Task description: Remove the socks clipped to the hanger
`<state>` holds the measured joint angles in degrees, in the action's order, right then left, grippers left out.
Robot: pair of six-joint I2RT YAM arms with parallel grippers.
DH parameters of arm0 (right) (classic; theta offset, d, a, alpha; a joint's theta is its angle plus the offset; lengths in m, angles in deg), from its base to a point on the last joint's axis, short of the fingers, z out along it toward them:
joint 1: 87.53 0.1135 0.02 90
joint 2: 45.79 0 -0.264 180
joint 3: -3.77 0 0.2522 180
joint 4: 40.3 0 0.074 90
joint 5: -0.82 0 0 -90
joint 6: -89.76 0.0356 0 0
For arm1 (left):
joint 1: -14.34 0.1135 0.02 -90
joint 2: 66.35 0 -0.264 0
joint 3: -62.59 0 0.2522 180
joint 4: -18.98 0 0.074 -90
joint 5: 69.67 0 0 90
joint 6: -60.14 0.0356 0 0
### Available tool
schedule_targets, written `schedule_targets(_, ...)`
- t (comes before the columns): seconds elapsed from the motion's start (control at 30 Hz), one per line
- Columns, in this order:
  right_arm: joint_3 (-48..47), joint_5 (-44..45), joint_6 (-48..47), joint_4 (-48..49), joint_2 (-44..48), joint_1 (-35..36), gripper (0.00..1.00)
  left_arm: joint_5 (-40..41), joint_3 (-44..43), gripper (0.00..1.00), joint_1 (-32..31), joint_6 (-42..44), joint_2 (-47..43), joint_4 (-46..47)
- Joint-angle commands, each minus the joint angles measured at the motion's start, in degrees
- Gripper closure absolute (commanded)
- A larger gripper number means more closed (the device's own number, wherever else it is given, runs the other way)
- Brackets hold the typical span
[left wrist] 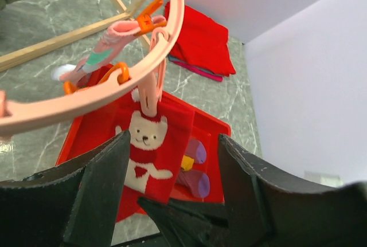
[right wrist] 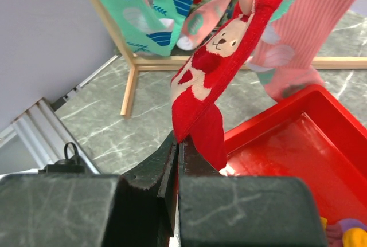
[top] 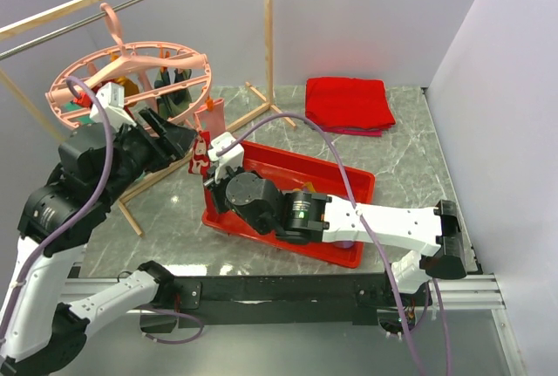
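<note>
The round pink hanger (top: 131,71) hangs from the metal bar at the back left, with several socks clipped under it. A red sock with a white bear (right wrist: 212,69) hangs from a pink clip (left wrist: 150,95) on the ring (left wrist: 114,95). My right gripper (right wrist: 179,144) is shut on this sock's lower end, next to the tray's near left corner (top: 209,153). My left gripper (left wrist: 173,138) is open, its jaws wide on either side of the bear sock (left wrist: 152,149), just under the ring and touching nothing. Teal patterned socks (right wrist: 129,6) and a pink striped sock (right wrist: 309,35) hang beside the red one.
A red tray (top: 353,180) lies mid-table with purple and yellow socks (left wrist: 198,181) in it. A folded red cloth (top: 349,101) lies at the back. The wooden rack's post (top: 268,36) and feet (top: 253,119) stand behind the hanger. White walls close in left and right.
</note>
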<state>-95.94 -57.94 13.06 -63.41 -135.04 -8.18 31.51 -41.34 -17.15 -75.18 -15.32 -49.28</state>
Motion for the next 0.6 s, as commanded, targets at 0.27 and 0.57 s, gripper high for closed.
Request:
schedule_targets(0.27,-2.0,10.1,-4.3,2.2,-1.0,3.1,1.00,4.3,3.5,0.33,0.0,-1.4,2.9,6.3)
schedule_targets(0.57,-2.4,17.1,-9.7,5.6,-2.8,5.2,1.00,10.3,5.6,0.29,-0.1,-3.1,4.4,8.1)
